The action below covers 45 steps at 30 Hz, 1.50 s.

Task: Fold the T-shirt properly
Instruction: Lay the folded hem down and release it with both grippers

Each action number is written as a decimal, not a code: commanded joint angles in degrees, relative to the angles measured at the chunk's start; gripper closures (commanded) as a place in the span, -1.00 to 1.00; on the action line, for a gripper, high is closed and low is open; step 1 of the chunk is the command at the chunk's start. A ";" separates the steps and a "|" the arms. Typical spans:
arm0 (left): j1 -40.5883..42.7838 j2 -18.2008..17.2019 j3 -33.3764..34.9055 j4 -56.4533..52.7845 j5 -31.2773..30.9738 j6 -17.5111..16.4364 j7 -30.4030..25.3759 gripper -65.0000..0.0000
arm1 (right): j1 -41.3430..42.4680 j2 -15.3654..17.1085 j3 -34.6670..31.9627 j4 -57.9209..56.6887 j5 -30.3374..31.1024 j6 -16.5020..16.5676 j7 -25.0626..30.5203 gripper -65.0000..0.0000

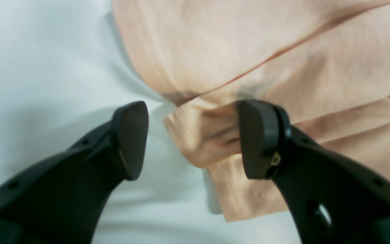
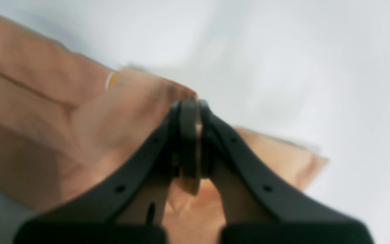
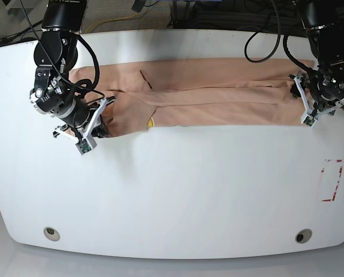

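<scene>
The peach T-shirt (image 3: 218, 98) lies folded into a long band across the far half of the white table (image 3: 172, 190). At its left end in the base view, my right gripper (image 3: 104, 120) is shut on a fold of the cloth. The right wrist view shows the pads of that gripper (image 2: 189, 135) pressed together with T-shirt (image 2: 46, 118) fabric pinched between them. At the band's other end my left gripper (image 3: 299, 103) stands open. In the left wrist view a folded corner of the T-shirt (image 1: 283, 51) lies between the spread fingers of that gripper (image 1: 195, 139), one finger (image 1: 259, 139) over the cloth, the other over bare table.
A red-outlined rectangle (image 3: 332, 180) is marked on the table near its right edge. Two round fittings (image 3: 52, 233) (image 3: 302, 236) sit near the front edge. Cables run along the back behind both arms.
</scene>
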 commanded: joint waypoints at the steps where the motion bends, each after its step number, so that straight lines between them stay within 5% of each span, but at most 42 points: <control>1: -0.44 -0.99 -0.26 0.88 -0.15 0.19 -0.51 -0.18 | -0.64 0.57 1.60 3.09 1.03 0.06 0.54 1.00; 20: -0.44 -1.34 -0.26 -2.02 -0.06 0.01 -0.59 -0.18 | -5.12 4.00 10.39 -3.33 0.41 -0.02 0.54 0.99; 23: -0.44 -1.34 -0.26 -1.84 -0.15 -0.08 -0.59 -0.18 | -6.09 4.53 10.39 -3.24 0.50 -0.11 0.45 0.72; 31: -0.79 -0.90 -0.52 -1.58 -0.67 -0.17 -0.59 -0.18 | -10.22 2.24 14.08 4.41 1.73 0.06 0.36 -0.61; 41: -3.08 1.21 -1.40 4.40 -0.76 -0.30 -0.95 -0.19 | -12.07 0.92 13.73 3.70 20.63 0.06 -1.92 -0.67; 45: -3.78 2.27 -2.02 7.39 -2.34 -0.30 -0.95 -0.20 | -11.01 -0.57 12.94 -2.19 22.48 -0.02 -2.36 -0.67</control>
